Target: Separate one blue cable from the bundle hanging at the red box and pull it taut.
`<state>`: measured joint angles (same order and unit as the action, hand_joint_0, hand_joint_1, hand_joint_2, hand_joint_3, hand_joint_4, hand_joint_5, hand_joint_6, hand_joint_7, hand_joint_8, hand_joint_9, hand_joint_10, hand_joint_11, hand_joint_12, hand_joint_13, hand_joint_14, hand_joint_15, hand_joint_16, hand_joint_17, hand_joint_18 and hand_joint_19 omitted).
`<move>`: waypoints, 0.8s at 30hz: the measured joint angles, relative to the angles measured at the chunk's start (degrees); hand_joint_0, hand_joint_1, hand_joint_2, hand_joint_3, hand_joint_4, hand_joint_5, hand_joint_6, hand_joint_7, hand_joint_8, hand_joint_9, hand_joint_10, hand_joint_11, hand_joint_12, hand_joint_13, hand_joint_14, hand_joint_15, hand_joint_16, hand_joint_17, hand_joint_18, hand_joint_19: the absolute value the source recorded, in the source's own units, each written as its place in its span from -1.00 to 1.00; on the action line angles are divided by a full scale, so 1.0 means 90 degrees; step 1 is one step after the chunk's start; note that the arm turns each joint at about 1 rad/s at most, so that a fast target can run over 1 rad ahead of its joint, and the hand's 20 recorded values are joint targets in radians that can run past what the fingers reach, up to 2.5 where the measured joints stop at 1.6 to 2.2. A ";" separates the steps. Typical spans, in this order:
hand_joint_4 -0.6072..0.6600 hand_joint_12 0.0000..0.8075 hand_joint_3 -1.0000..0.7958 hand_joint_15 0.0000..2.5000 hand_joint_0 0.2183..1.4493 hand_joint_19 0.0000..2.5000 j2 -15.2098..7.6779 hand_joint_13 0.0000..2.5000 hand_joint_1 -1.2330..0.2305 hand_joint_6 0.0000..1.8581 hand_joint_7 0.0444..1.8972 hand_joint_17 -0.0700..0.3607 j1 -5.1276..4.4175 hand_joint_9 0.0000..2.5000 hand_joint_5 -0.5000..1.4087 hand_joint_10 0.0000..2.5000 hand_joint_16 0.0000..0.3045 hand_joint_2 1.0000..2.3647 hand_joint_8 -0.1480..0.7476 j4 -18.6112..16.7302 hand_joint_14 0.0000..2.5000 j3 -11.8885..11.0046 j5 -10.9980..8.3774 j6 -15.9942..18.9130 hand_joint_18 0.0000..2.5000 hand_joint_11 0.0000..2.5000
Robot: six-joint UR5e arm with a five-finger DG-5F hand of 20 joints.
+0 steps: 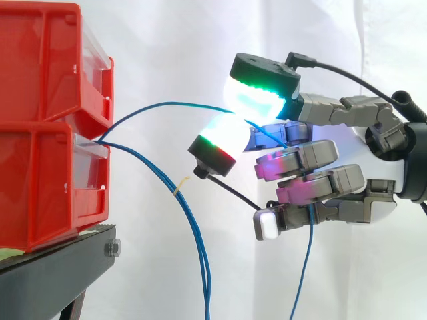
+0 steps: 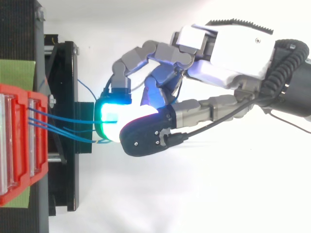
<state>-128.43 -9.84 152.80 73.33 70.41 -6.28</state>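
Hand: the hand (image 1: 320, 160) hangs to the right of the red bins (image 1: 40, 180). Its fingers are curled and it clasps one blue cable (image 1: 167, 104) between its glowing pads.
Blue cable: it comes out at the front edge between the two bins and rises in a soft arc to the hand, not yet straight. Its free end hangs down below the fingers.
Bundle: the other blue cables (image 1: 205, 280) hang loose past the front edge of the black stand (image 1: 60, 273).
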 measured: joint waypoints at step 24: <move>0.14 -0.25 -0.39 0.18 -0.37 -0.35 0.0003 0.04 -0.09 -0.05 0.07 -0.19 -0.0023 -0.19 -0.66 -0.33 -0.69 -0.99 -0.07 0.0188 -0.50 0.0000 0.0020 -0.0222 -0.31 0.17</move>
<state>-128.41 -10.05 154.49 73.33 70.59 -8.28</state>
